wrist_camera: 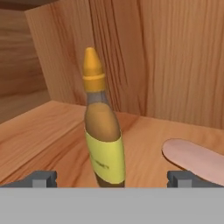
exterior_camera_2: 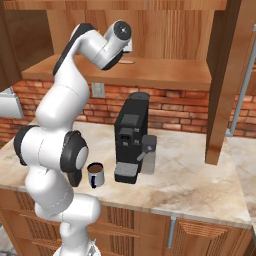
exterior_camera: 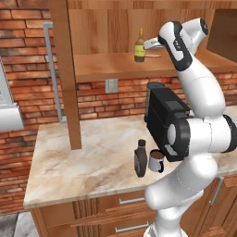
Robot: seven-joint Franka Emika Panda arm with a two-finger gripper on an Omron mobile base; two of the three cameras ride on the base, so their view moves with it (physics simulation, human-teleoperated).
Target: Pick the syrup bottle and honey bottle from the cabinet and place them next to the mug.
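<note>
Honey bottle (wrist_camera: 101,131) | upright, between spread fingertips (wrist_camera: 43,178) | end effector (wrist_camera: 111,179)

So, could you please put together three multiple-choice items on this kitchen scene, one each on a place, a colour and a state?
1. Where does the syrup bottle stand?
A. On the counter beside the mug
B. On the cabinet shelf
C. On top of the coffee machine

2. What colour is the honey bottle cap?
A. Black
B. Yellow
C. White

3. How does the gripper stand to the honey bottle?
A. Open, fingertips on either side of its base
B. Shut on its cap
C. Lifting it clear of the shelf

Answers: 1 A, the dark bottle stands just left of the mug in the left base view. 2 B, the pointed cap is yellow in the hand view. 3 A, the fingertips sit wide apart and the bottle stands on the shelf.
</note>
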